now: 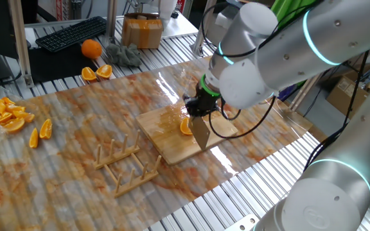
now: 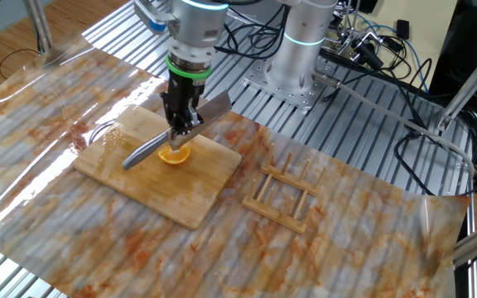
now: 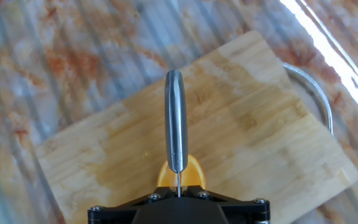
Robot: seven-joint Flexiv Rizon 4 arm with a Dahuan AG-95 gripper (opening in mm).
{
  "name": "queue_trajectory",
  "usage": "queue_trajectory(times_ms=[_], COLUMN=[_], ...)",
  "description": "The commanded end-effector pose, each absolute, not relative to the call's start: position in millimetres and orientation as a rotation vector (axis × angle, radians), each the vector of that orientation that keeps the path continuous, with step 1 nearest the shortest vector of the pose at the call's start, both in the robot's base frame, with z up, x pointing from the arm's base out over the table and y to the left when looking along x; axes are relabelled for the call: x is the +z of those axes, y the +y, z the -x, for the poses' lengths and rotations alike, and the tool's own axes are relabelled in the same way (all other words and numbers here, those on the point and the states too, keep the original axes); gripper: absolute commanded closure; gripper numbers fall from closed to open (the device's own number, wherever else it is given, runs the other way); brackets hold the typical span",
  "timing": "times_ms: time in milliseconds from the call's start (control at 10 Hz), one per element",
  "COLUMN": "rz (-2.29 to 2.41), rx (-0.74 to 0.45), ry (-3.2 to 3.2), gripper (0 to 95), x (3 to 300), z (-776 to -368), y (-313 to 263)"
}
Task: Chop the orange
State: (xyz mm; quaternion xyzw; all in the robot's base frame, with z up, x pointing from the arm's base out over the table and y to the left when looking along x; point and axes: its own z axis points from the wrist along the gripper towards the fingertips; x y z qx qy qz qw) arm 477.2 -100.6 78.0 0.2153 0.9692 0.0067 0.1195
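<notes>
Half an orange (image 1: 185, 126) (image 2: 175, 155) (image 3: 191, 171), cut face up, lies on the wooden board (image 1: 166, 146) (image 2: 151, 186) (image 3: 260, 124). My gripper (image 1: 201, 106) (image 2: 180, 124) (image 3: 178, 194) hangs right above it, shut on a steel knife (image 1: 202, 135) (image 2: 145, 152) (image 3: 176, 118). The knife runs edge-on across the middle of the piece, with its handle reaching out over the board. Whether the blade touches the flesh I cannot tell. Part of the piece is hidden under the gripper body in the hand view.
A wooden dish rack (image 1: 127, 160) (image 2: 284, 194) lies beside the board. At the far side are a whole orange (image 1: 91, 48), loose wedges (image 1: 96, 72) (image 1: 38, 133), a heap of wedges (image 1: 5, 114), a grey cloth (image 1: 124, 54) and a keyboard (image 1: 72, 33).
</notes>
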Motion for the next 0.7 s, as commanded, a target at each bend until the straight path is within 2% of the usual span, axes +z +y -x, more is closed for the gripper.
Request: queue_trajectory(times_ms=[100, 300, 600, 700], rz=[-0.643, -0.655, -0.651, -0.664], rx=[0.026, 0.025, 0.004, 0.029], ry=[2.829, 2.805, 2.828, 2.83], gripper=[95.0, 95.0, 95.0, 95.0], x=[68, 50, 61, 64], z=[-480, -484, -481, -480], y=[-99, -94, -95, -95])
